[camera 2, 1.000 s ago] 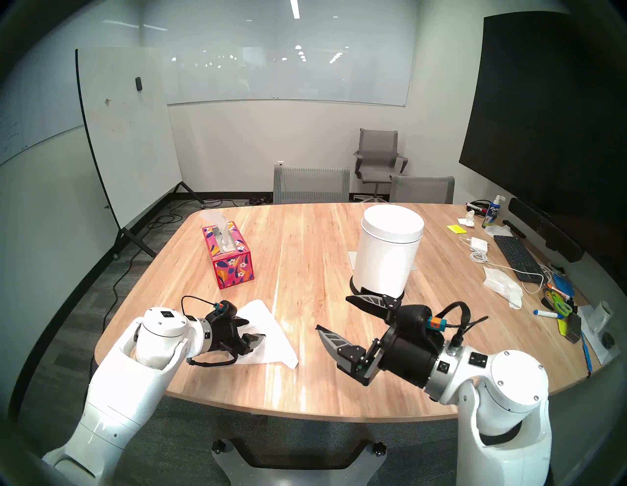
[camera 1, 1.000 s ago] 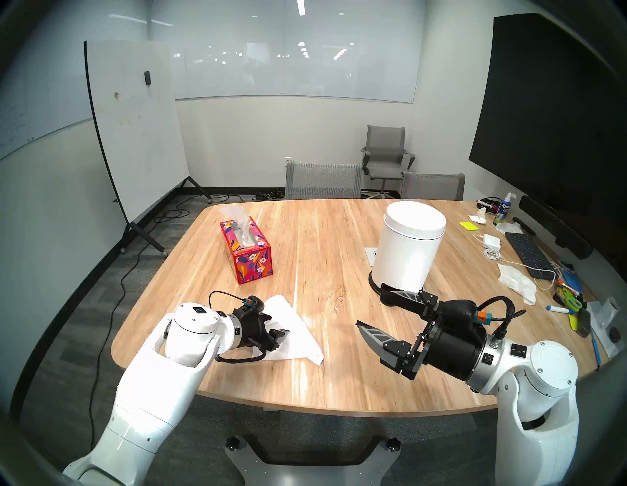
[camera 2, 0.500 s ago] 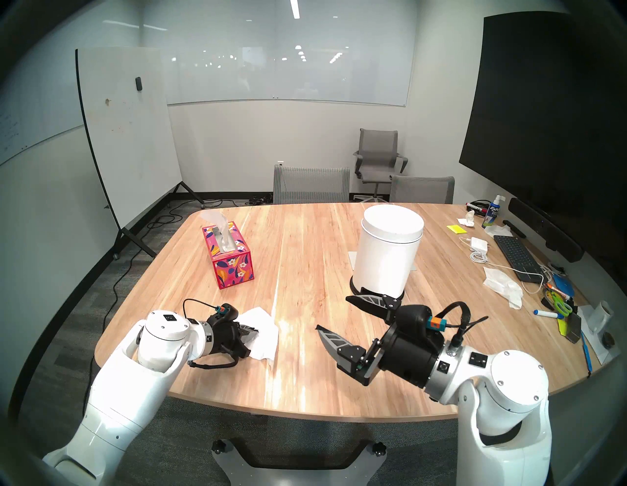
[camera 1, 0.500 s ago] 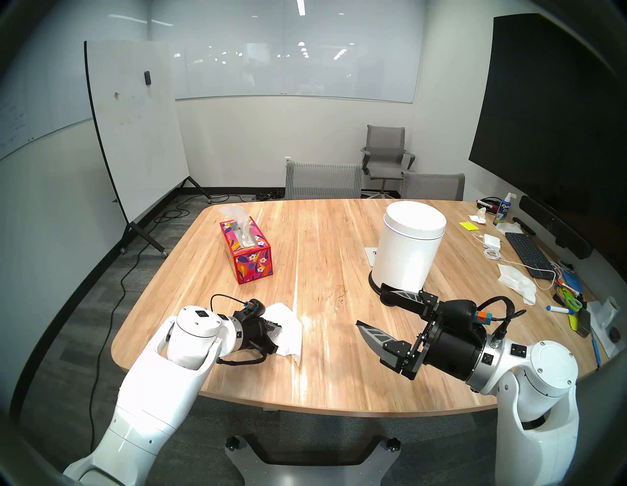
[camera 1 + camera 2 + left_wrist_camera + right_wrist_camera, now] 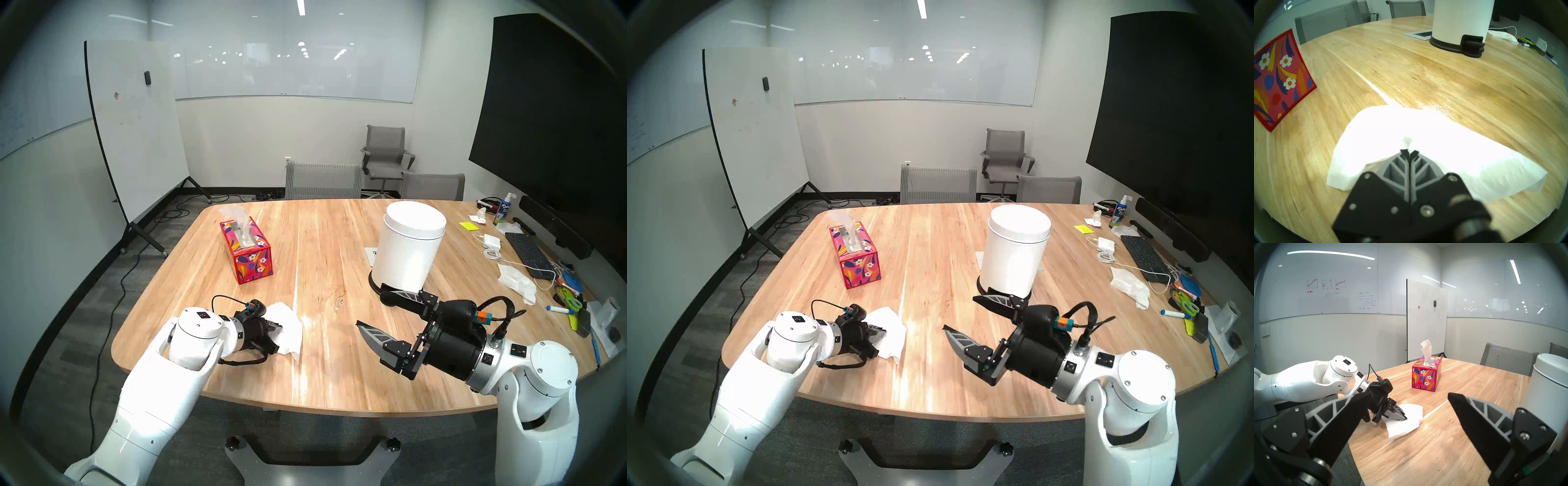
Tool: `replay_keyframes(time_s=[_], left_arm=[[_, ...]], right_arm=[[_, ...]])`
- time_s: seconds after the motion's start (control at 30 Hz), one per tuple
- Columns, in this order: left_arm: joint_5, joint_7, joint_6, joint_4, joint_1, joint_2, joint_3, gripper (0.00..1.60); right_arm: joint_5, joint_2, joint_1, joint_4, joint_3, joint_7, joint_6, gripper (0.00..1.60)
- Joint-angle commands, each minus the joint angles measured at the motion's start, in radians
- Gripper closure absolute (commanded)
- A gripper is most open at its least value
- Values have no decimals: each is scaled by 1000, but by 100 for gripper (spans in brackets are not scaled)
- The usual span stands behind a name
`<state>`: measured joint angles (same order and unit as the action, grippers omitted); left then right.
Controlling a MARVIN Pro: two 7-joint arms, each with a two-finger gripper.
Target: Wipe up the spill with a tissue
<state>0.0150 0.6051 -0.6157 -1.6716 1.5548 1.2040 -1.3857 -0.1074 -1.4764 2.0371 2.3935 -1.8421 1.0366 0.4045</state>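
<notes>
On a pale wooden table [image 5: 322, 237], the left tool [image 5: 1409, 151] is clenched on a bunched thin white paper tissue [image 5: 288, 327] lying near the front left edge. A red floral cardboard tissue box [image 5: 246, 251] stands behind. The small brownish spill [image 5: 338, 295] lies mid-table, apart from the tissue. The right tool [image 5: 369, 310] hangs released, gripping nothing, near a white cylindrical bin [image 5: 409, 247].

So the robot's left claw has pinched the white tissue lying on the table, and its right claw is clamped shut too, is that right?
Not quite. The left gripper is indeed shut on the tissue, which rests bunched on the table. The right gripper is not shut, though: the right wrist view shows its two fingers spread wide apart with nothing between them.
</notes>
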Motion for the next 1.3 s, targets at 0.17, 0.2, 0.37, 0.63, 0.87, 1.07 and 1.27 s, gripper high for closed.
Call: replay_keyframes(time_s=[0.17, 0.2, 0.37, 0.63, 0.87, 1.07, 1.27], left_arm=[[4, -23, 25, 61, -55, 27, 6, 160], [3, -24, 27, 65, -58, 28, 6, 160], [4, -32, 35, 87, -71, 33, 6, 160], [1, -37, 44, 110, -81, 35, 4, 160], [1, -43, 62, 155, -106, 40, 2, 160], [-1, -43, 78, 194, -129, 38, -3, 160], [-2, -41, 97, 234, -147, 34, -9, 160]], right_arm=[[-3, 1, -2, 16, -2, 2, 1, 0], [-3, 1, -2, 16, -2, 2, 1, 0], [-3, 1, -2, 16, -2, 2, 1, 0], [-3, 1, -2, 17, -2, 2, 1, 0], [-2, 1, -2, 16, -2, 2, 1, 0], [-2, 1, -2, 16, -2, 2, 1, 0], [-2, 1, -2, 16, -2, 2, 0, 0]])
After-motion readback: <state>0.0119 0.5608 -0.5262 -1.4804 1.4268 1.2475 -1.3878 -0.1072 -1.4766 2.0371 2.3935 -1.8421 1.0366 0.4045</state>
